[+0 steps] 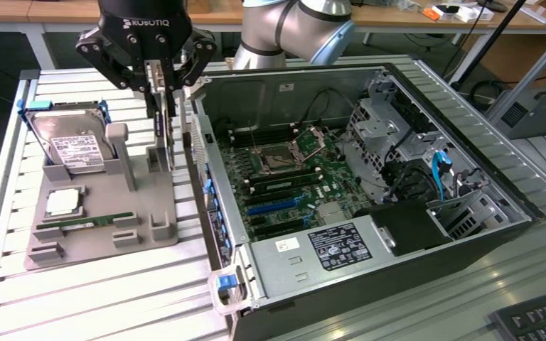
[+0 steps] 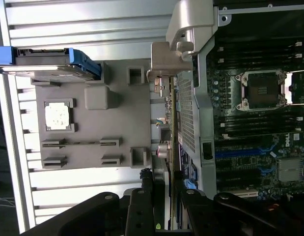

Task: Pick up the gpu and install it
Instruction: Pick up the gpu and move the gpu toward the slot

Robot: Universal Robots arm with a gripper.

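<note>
Gripper (image 1: 160, 85) of black jointed metal, lettered ROBOTIQ in white on its body, is closed on the top edge of the gpu (image 1: 163, 124), a thin dark circuit card held upright and seen edge-on. The card's lower end hangs in the air just past the right edge of a matt grey moulded plastic fixture tray (image 1: 102, 245).

On that tray, further to the exterior view's left, a boxy silver hard drive with a white printed label (image 1: 74, 149) leans in a blue carrier at the far end. Nearer lie a square silver processor chip (image 1: 65, 202) and a narrow green memory stick (image 1: 83, 224). The tray rests on a bench of pale ribbed aluminium slats (image 1: 111, 298).

Just right of the card stands an open dark computer case (image 1: 500, 213). Its green motherboard (image 1: 283, 188) carries a square metal socket (image 1: 278, 155), and a silver power supply with a black-and-white label (image 1: 335, 249) sits near.

From the wrist, the gpu (image 2: 170, 128) runs as a thin line from the gripper (image 2: 166, 189) to a silver bracket, beside the case's perforated wall.
</note>
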